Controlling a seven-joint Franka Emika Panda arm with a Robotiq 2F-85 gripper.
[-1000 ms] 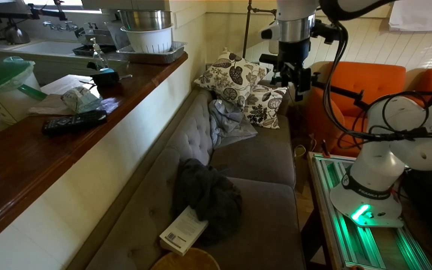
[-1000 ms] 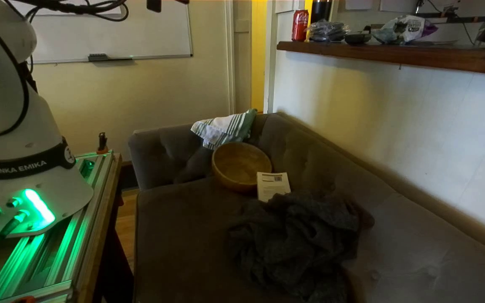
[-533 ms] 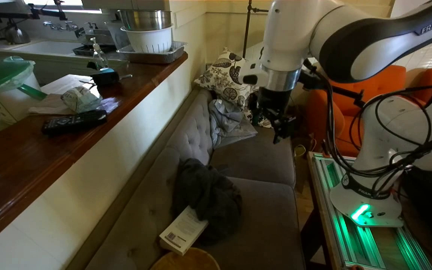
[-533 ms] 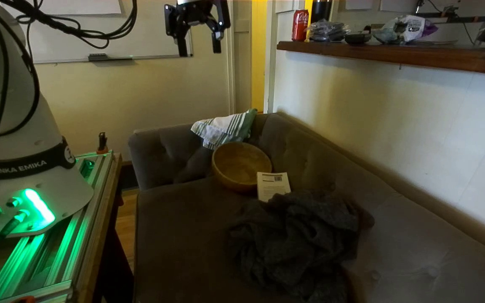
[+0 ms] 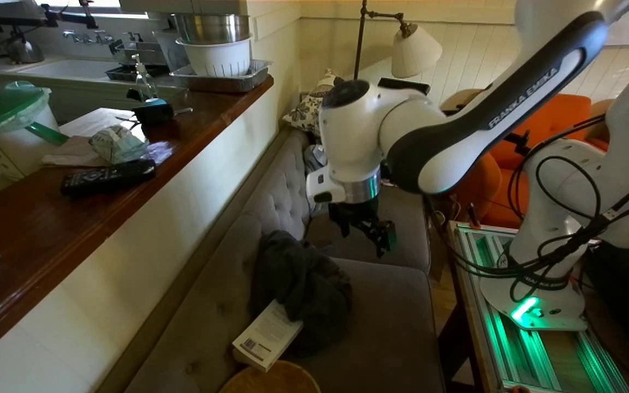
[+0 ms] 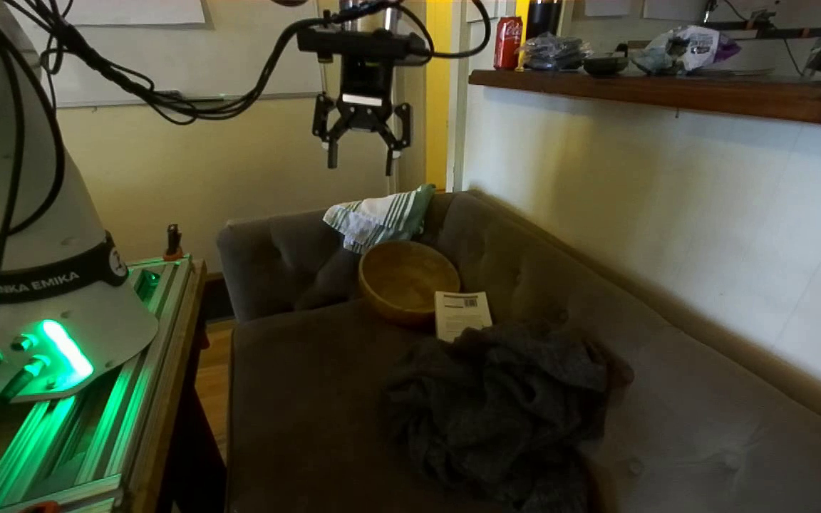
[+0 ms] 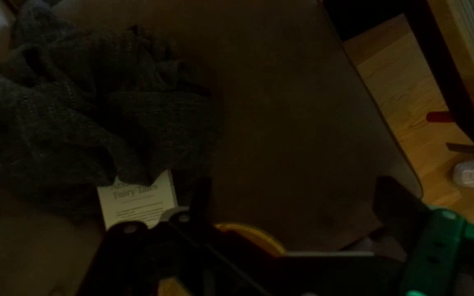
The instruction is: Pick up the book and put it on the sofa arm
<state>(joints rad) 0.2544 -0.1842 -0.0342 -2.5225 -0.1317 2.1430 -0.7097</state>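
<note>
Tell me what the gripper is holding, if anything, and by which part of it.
Nothing is held: the gripper is open and empty, and the book is apart from it, partly under the dark cloth.

The book [image 7: 140, 202] reads "Fairy Tales", the arm [image 5: 516, 103] "FRANKA EMIKA", the can [image 6: 508, 44] "Coca-Cola".

Cannot see one end of the off-white rectangular paperback book [image 6: 462, 315] beneath the crumpled dark-grey cloth [image 6: 503, 413]. Find its print too small to read in both exterior views. See only part of the round wooden bowl [image 5: 279, 382], cut by the bottom edge in an exterior view and mostly blocked by the blurred black two-fingered gripper [image 7: 293, 187] in the wrist view.
</note>
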